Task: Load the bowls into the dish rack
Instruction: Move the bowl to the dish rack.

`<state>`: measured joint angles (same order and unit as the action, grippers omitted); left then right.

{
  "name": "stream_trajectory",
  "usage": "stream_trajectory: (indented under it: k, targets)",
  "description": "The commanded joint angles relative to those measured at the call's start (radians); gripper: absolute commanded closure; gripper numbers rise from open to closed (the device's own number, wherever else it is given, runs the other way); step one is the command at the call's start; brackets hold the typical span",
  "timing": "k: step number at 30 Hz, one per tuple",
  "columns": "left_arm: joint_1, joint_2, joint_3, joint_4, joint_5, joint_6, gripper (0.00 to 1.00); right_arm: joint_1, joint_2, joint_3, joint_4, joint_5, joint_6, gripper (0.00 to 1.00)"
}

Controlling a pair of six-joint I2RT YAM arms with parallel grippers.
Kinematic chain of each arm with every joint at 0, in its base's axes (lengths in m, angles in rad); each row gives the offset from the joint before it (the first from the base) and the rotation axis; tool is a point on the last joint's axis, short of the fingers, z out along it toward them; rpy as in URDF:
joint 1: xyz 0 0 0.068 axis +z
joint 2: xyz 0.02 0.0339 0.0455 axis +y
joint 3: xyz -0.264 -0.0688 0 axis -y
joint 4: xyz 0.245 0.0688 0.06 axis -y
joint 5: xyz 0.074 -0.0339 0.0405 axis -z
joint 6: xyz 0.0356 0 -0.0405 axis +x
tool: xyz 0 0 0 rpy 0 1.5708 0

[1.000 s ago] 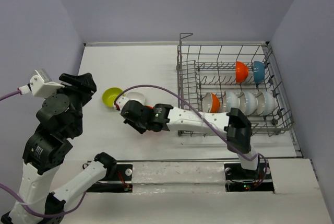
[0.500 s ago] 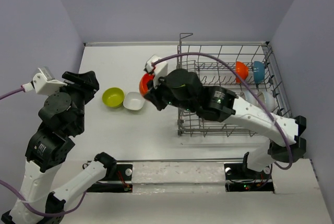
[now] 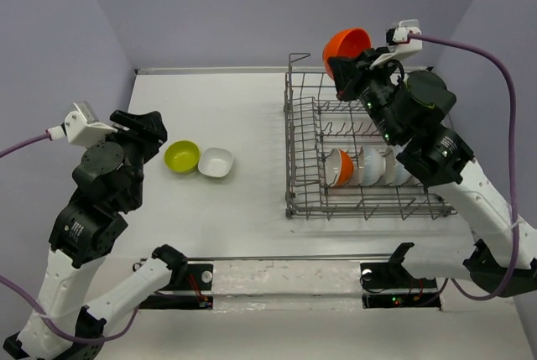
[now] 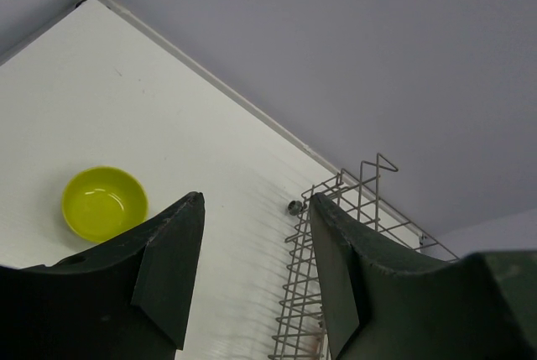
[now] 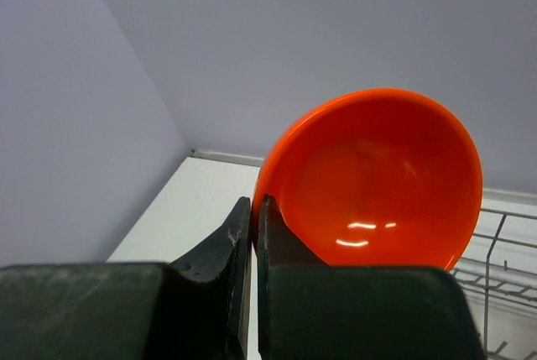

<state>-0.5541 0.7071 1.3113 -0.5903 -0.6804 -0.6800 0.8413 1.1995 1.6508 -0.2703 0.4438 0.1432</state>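
Note:
My right gripper [image 3: 342, 69] is raised high over the far side of the dish rack [image 3: 289, 152] and is shut on the rim of an orange-red bowl [image 3: 346, 44]. In the right wrist view that bowl [image 5: 377, 180] faces the camera, its left rim pinched between the jaws [image 5: 254, 206]. An orange bowl [image 3: 340, 166] and white bowls [image 3: 371, 164] stand in the rack's near row. A yellow-green bowl [image 3: 182, 155] and a squarish white bowl [image 3: 216, 162] sit on the table left of the rack. My left gripper [image 3: 149, 127] hovers open beside them, holding nothing [image 4: 256, 200].
The white table [image 3: 243, 108] is walled by purple panels at the back and sides. The rack's raised corner handle [image 3: 295, 60] stands at its far left corner. My right arm hides the rack's far right rows. A purple cable [image 3: 503, 100] loops beside the right arm.
My right arm has lifted the orange-red bowl from beside the other table bowls and swung it up and rightwards over the rack. The left arm has barely shifted.

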Motion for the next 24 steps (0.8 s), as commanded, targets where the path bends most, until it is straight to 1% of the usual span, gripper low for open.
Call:
stream_trajectory:
  k: [1, 2, 4, 5, 6, 7, 8, 9, 10, 11, 12, 13, 15, 16, 17, 18, 19, 21, 22, 23, 24]
  targets:
    - [0.005, 0.012, -0.011, 0.053, -0.004, 0.013, 0.38, -0.15, 0.043, -0.049, 0.106, -0.043, 0.051, 0.99]
    - [0.005, 0.014, -0.012, 0.055, -0.005, 0.013, 0.38, -0.2, 0.064, -0.054, 0.105, -0.121, 0.091, 0.99]
    - [0.005, 0.014, -0.011, 0.053, -0.008, 0.016, 0.38, -0.305, 0.089, -0.068, 0.102, -0.225, 0.145, 0.99]
    - [0.006, 0.014, -0.009, 0.053, -0.007, 0.017, 0.38, -0.405, 0.106, -0.068, 0.102, -0.334, 0.2, 0.99]
    - [0.005, 0.014, -0.007, 0.053, -0.01, 0.019, 0.38, -0.45, 0.145, -0.066, 0.102, -0.38, 0.225, 0.99]
    - [0.006, 0.014, -0.006, 0.05, -0.011, 0.022, 0.38, -0.523, 0.167, -0.056, 0.1, -0.504, 0.269, 0.99]
    - [0.006, 0.014, -0.006, 0.049, -0.013, 0.023, 0.38, -0.524, 0.19, -0.048, 0.103, -0.505, 0.292, 0.99]
    - [0.006, 0.012, -0.004, 0.047, -0.021, 0.025, 0.37, -0.585, 0.211, -0.045, 0.111, -0.619, 0.321, 0.99]
    - [0.006, 0.011, -0.004, 0.044, -0.025, 0.025, 0.38, -0.611, 0.241, -0.06, 0.161, -0.683, 0.375, 0.99]
    - [0.006, 0.009, -0.004, 0.043, -0.028, 0.026, 0.37, -0.634, 0.25, -0.072, 0.199, -0.794, 0.4, 0.99]
    - [0.006, 0.009, -0.006, 0.043, -0.034, 0.027, 0.37, -0.663, 0.259, -0.085, 0.23, -0.836, 0.423, 0.99]
    - [0.006, 0.006, -0.007, 0.041, -0.038, 0.028, 0.37, -0.663, 0.279, -0.089, 0.259, -0.89, 0.45, 0.99]
    - [0.006, 0.005, -0.012, 0.041, -0.042, 0.028, 0.37, -0.695, 0.294, -0.092, 0.308, -0.948, 0.481, 0.99]
    - [0.006, 0.005, -0.012, 0.041, -0.042, 0.028, 0.37, -0.705, 0.308, -0.111, 0.365, -1.008, 0.539, 0.99]
    - [0.006, 0.005, -0.014, 0.041, -0.044, 0.03, 0.37, -0.705, 0.314, -0.111, 0.402, -1.008, 0.57, 0.99]
    - [0.006, 0.006, -0.015, 0.044, -0.044, 0.03, 0.37, -0.72, 0.321, -0.141, 0.436, -1.063, 0.602, 0.99]
    - [0.006, 0.006, -0.018, 0.046, -0.042, 0.03, 0.37, -0.737, 0.328, -0.157, 0.504, -1.089, 0.669, 0.99]
    - [0.006, 0.005, -0.021, 0.049, -0.039, 0.028, 0.37, -0.754, 0.348, -0.225, 0.593, -1.166, 0.748, 0.99]
    - [0.006, 0.005, -0.024, 0.05, -0.038, 0.03, 0.37, -0.763, 0.353, -0.256, 0.725, -1.192, 0.794, 0.99]
    - [0.006, 0.006, -0.026, 0.052, -0.038, 0.031, 0.37, -0.777, 0.367, -0.317, 0.796, -1.232, 0.9, 0.99]
    - [0.006, 0.008, -0.026, 0.052, -0.038, 0.031, 0.37, -0.777, 0.377, -0.318, 0.865, -1.251, 0.958, 0.99]
